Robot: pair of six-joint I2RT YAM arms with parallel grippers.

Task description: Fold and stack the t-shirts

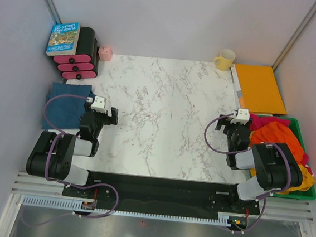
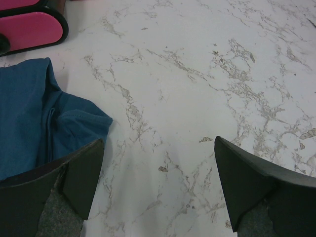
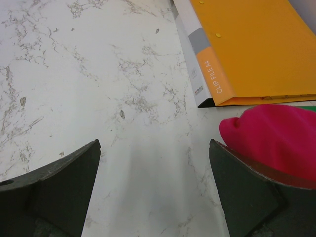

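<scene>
A folded blue t-shirt (image 1: pixel 64 105) lies at the table's left edge; it also shows in the left wrist view (image 2: pixel 34 118). My left gripper (image 1: pixel 109 114) hovers open and empty just right of it, its jaws wide over bare marble (image 2: pixel 158 182). Unfolded t-shirts, orange (image 1: pixel 276 142), magenta (image 1: pixel 258 122) and yellow, are heaped in a green bin (image 1: pixel 306 149) at the right. My right gripper (image 1: pixel 222 122) is open and empty just left of the bin, over marble (image 3: pixel 154 187). The magenta shirt (image 3: pixel 276 136) bulges beside its right finger.
An orange clip file (image 1: pixel 259 89) on a white folder lies at the back right, with a yellow mug (image 1: pixel 225 59) beside it. A black-and-pink rack (image 1: pixel 79 60) with a book (image 1: pixel 63 38) and a small pink object (image 1: pixel 105 53) stand at the back left.
</scene>
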